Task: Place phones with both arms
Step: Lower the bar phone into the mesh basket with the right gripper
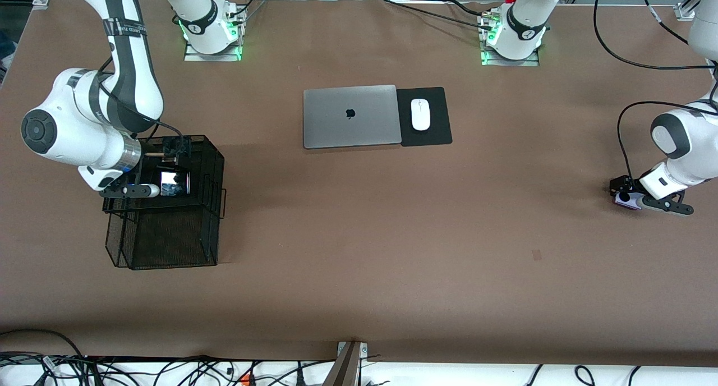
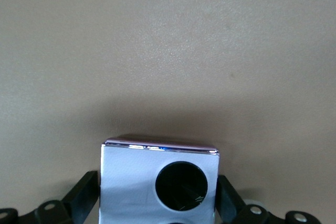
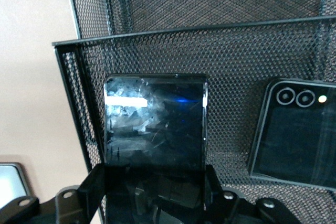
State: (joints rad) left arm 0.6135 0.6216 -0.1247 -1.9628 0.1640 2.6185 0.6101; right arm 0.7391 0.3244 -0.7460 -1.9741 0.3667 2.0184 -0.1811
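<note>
Over the black mesh basket (image 1: 168,229) at the right arm's end, the black slab phone (image 3: 155,124) is clamped by right gripper (image 1: 168,175) fingers; another black phone (image 3: 296,135) leans inside. Lavender-white flip phone (image 2: 160,182) is straddled by left gripper (image 1: 631,198) fingers, low at the tabletop (image 1: 359,251).

The laptop (image 1: 350,116) lies beside the mouse (image 1: 420,114), toward the right arm's end.

R arm bent low, claw (image 1: 168,191) clamped on a phone. L arm low at its end, claw (image 1: 627,198) straddling another phone, fingers (image 2: 84,195) alongside.
</note>
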